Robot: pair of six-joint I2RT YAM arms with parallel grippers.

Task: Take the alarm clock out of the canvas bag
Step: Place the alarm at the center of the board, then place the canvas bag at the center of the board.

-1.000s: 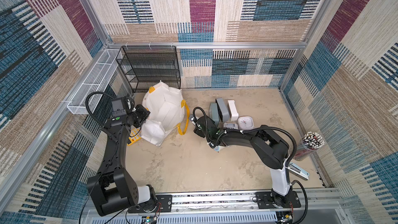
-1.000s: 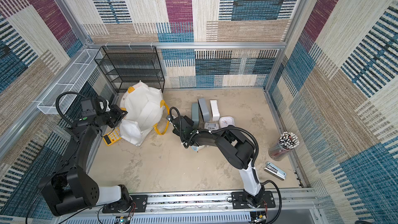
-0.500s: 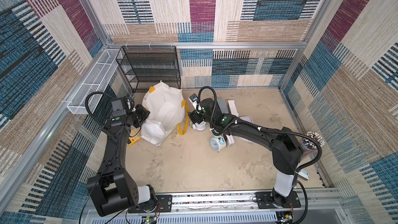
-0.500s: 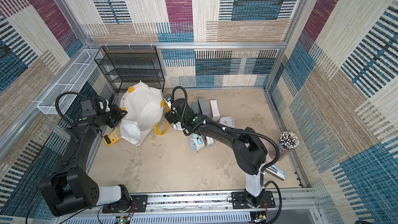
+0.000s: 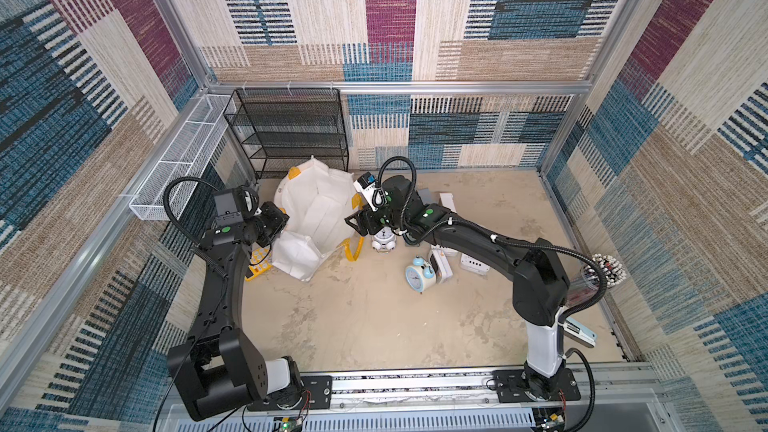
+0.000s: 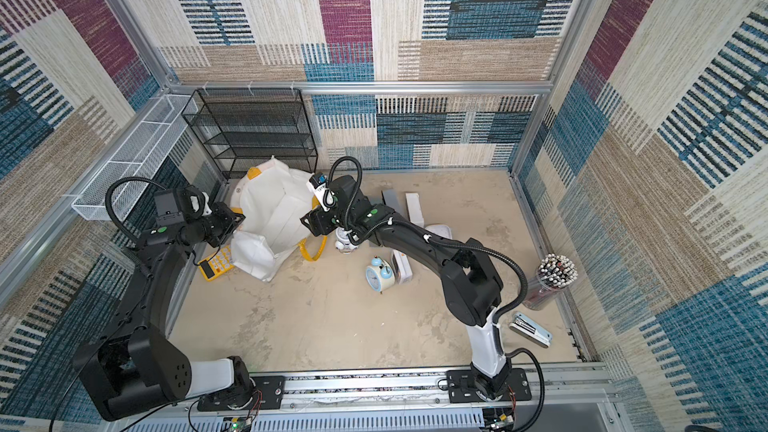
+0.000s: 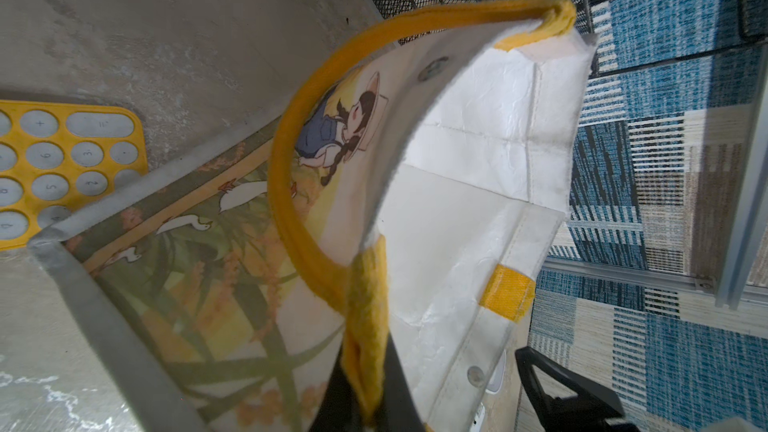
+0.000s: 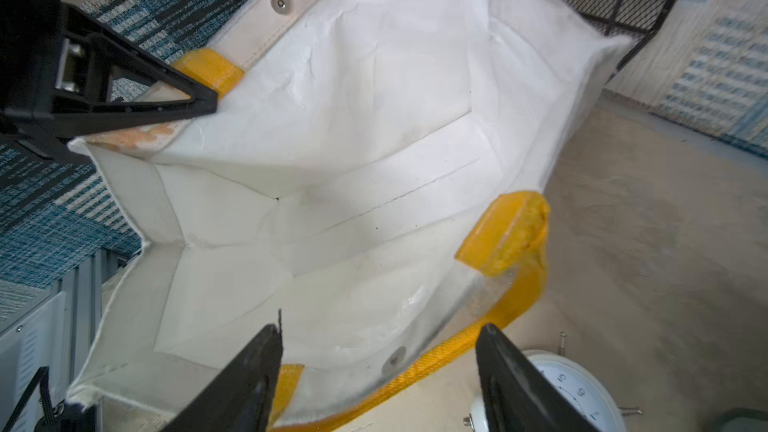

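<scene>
- The right gripper (image 8: 380, 326) hangs at the mouth of the bag (image 8: 332, 160) with its jaws wide and nothing between them. The right wrist view looks straight in, and the white inside shows no clock.
- The left gripper (image 7: 368, 384) is clamped on the handle (image 7: 286, 209) and holds the bag up and open at the far left.
- Two clocks stand outside. A white clock (image 5: 382, 238) is just right of the mouth, under the right gripper. A blue clock (image 5: 420, 278) is nearer and further right on the table (image 5: 374, 326), well apart from the bag.
- The taking-out looks done, probably with the white clock. What seems left is only to draw back and let the handle go.
- A second ago the right arm lay low over the spot where the blue clock now stands bare. It has since swung left to the bag. The left arm and the bag have not moved.
</scene>
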